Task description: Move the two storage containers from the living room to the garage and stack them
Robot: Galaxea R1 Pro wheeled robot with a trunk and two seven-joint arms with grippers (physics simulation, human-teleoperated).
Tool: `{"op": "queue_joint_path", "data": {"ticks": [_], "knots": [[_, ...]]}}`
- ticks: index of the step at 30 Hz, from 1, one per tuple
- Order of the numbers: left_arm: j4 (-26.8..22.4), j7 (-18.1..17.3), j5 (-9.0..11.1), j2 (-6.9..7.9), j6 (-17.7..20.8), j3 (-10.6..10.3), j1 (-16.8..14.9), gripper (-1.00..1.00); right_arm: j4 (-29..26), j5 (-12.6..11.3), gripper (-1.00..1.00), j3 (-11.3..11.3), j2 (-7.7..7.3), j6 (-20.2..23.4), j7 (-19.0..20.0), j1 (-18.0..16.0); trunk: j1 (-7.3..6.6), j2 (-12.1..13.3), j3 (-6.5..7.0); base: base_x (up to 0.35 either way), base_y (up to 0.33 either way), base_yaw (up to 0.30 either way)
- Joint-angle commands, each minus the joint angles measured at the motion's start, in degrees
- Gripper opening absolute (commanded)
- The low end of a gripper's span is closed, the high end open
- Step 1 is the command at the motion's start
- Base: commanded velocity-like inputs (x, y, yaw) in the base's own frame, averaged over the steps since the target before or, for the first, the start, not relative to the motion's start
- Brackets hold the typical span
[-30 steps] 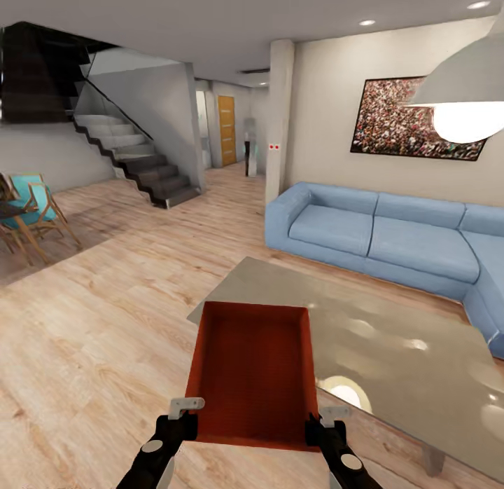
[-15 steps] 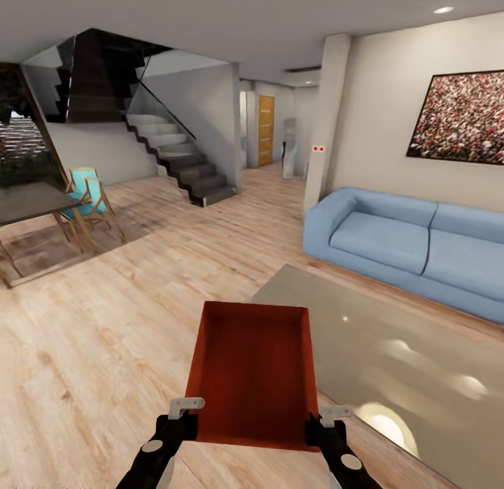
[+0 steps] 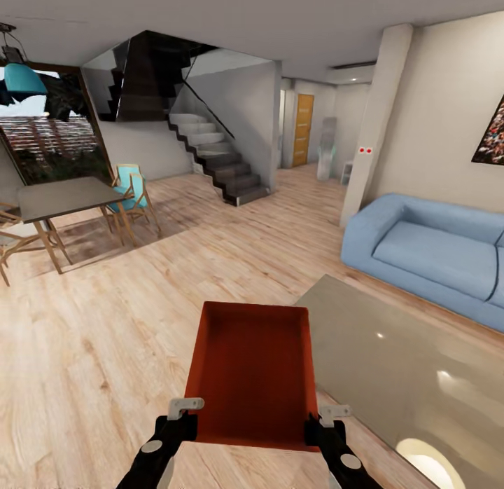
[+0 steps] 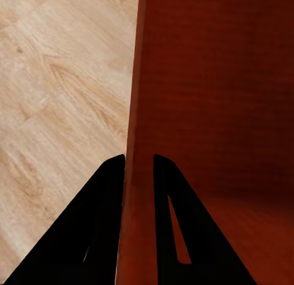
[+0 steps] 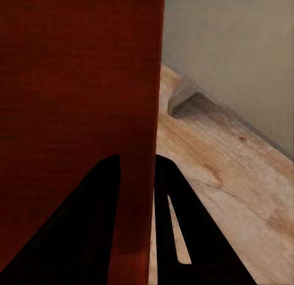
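Centrally, one storage container (image 3: 250,373) is visible, carried above the light wood-plank floor (image 3: 105,349) of the living room, level, between two pincers. It is a rust-red rectangular open-top bin with shallow, slightly flared walls and a plain flat bottom. The left pincer (image 3: 183,413) is clenched on its left wall near the close corner; the wrist view shows the two dark fingers (image 4: 101,224) astride that wall (image 4: 138,175). The right pincer (image 3: 329,419) grasps the right wall likewise (image 5: 139,187). Just beside the container lies one glossy grey tabletop (image 3: 392,363). Beyond stand one blue sofa (image 3: 427,254), one staircase (image 3: 217,160), one orange door (image 3: 302,130) and one dining table (image 3: 63,198).
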Motion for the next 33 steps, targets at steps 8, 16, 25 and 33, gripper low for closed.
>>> {"op": "queue_joint_path", "data": {"ticks": [8, 16, 25, 33], "knots": [[-0.41, 0.47, -0.69, -0.97, 0.36, 1.05, 1.33, -1.0, 0.39, -0.48, -1.0, 1.35, 0.03, -0.22, -0.26, -0.11, -0.01, -0.18, -0.13, 0.024, 0.019, 0.0], [0.16, 0.28, -0.9, -0.78, 0.58, 1.32, 1.36, -1.0, 1.6, -0.23, -1.0, 1.08, 0.28, -0.32, -0.32, -0.11, -0.01, -0.18, -0.13, 0.237, 0.199, 0.0], [0.16, 0.44, -0.7, -0.79, 0.58, 1.15, 1.36, -1.0, 1.48, -0.17, -1.0, 1.17, -0.02, -0.33, -0.4, -0.11, -0.01, -0.18, -0.13, 0.255, 0.216, 0.0], [0.16, 0.52, 0.43, -3.42, 0.58, -1.43, 1.36, -1.0, 1.32, -0.27, -1.0, 0.14, -0.11, -0.33, -0.2, -0.11, -0.01, -0.18, -0.13, 0.276, 0.199, 0.0]]}}
